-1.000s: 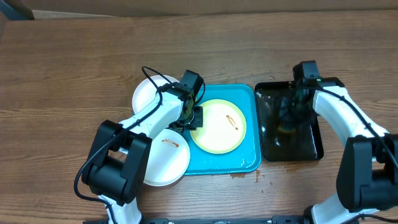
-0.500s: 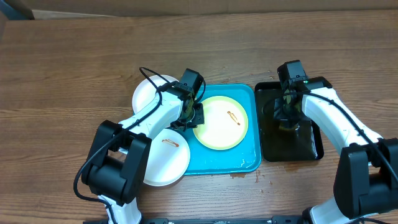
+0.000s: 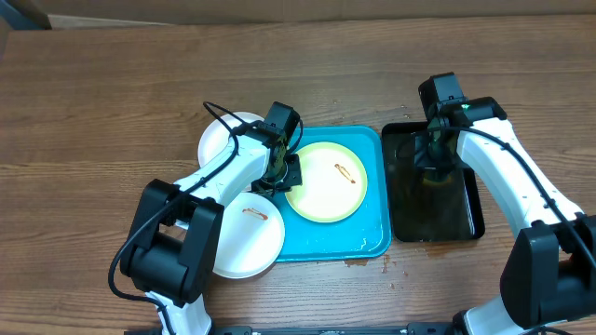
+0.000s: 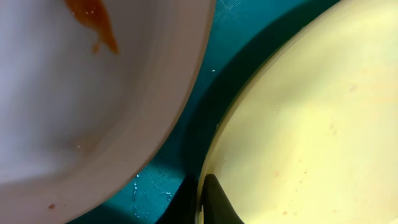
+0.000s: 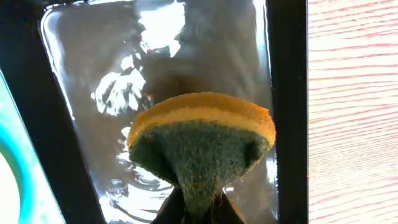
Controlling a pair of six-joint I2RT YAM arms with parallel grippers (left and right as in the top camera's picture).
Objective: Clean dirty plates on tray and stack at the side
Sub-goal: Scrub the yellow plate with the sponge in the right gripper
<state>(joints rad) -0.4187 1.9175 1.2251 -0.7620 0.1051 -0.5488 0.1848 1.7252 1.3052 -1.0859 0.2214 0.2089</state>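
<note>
A pale yellow-green dirty plate (image 3: 328, 182) with a brown-red smear lies on the turquoise tray (image 3: 368, 237). My left gripper (image 3: 284, 177) is shut on its left rim; in the left wrist view the gripper (image 4: 200, 202) pinches the yellow rim (image 4: 311, 124), one dark finger (image 4: 214, 202) lying on the plate. A white smeared plate (image 3: 247, 233) overlaps the tray's left edge and shows close up (image 4: 74, 93). Another white plate (image 3: 222, 140) sits at the tray's back-left corner. My right gripper (image 3: 433, 158) is shut on a yellow-and-green sponge (image 5: 202, 143), held above the black tray.
A narrow black tray (image 3: 466, 219) holding water (image 5: 155, 62) stands right of the turquoise tray. Small crumbs or drops lie on the wooden table (image 3: 112, 112) just in front of the trays. The turquoise rim (image 5: 25, 180) shows at the right wrist view's left edge.
My left gripper has closed onto the yellow-green plate's rim, and the plate has shifted slightly up the tray. My right arm moved a little over the black tray with the sponge still held.
</note>
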